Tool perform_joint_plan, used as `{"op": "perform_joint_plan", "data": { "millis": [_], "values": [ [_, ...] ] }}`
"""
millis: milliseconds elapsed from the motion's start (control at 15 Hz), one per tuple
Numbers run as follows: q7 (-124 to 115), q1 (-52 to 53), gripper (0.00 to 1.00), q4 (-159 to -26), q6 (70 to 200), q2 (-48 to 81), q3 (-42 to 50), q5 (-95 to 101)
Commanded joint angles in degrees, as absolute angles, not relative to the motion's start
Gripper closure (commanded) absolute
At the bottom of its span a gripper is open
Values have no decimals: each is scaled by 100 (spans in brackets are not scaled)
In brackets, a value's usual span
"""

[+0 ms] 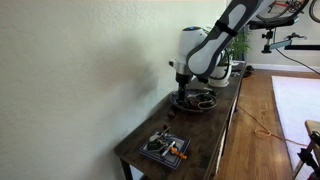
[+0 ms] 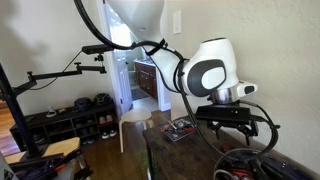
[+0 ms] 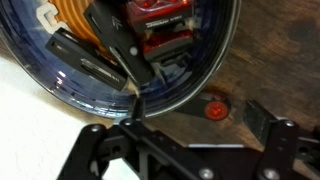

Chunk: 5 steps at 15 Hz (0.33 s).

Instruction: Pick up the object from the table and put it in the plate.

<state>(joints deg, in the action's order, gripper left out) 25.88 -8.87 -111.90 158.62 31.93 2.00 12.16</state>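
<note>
Against a pale plaster wall (image 1: pixel 80 70), one long dark wooden table (image 1: pixel 207 126) carried one round, shallow, dark grey-black plate (image 1: pixel 211 101), one square dark tray with orange pieces (image 1: pixel 151 153) nearer the camera, and one green potted plant (image 1: pixel 238 47) at the far end. A single white-and-black robot arm (image 1: pixel 205 52) reached over the table, and its black gripper (image 1: pixel 183 86) hung above the table at the plate's edge. In the wrist view the two black fingers (image 3: pixel 268 122) stood wide apart with nothing between them, just outside the plate's near rim. The plate's glossy, blue-tinged bowl (image 3: pixel 203 72) held a jumble of pieces: at least one orange, two red and several long black ones, too crowded to count exactly. Which of them was the task's object could not be told. One small red round disc (image 3: pixel 213 108) lay on the bare wood just beside the plate's rim, outside it. An exterior view showed one low shoe rack (image 2: pixel 75 118) and one open doorway (image 2: pixel 140 75) behind the arm.
</note>
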Motion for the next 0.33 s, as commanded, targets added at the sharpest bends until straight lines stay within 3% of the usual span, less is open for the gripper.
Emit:
{"op": "perform_joint_plan", "data": {
  "millis": [0,267],
  "values": [
    [2433,-805,0,-11623,15550,2638,149,1278],
    [2546,-841,0,-11333,15572,2878,87,1243]
  ]
}}
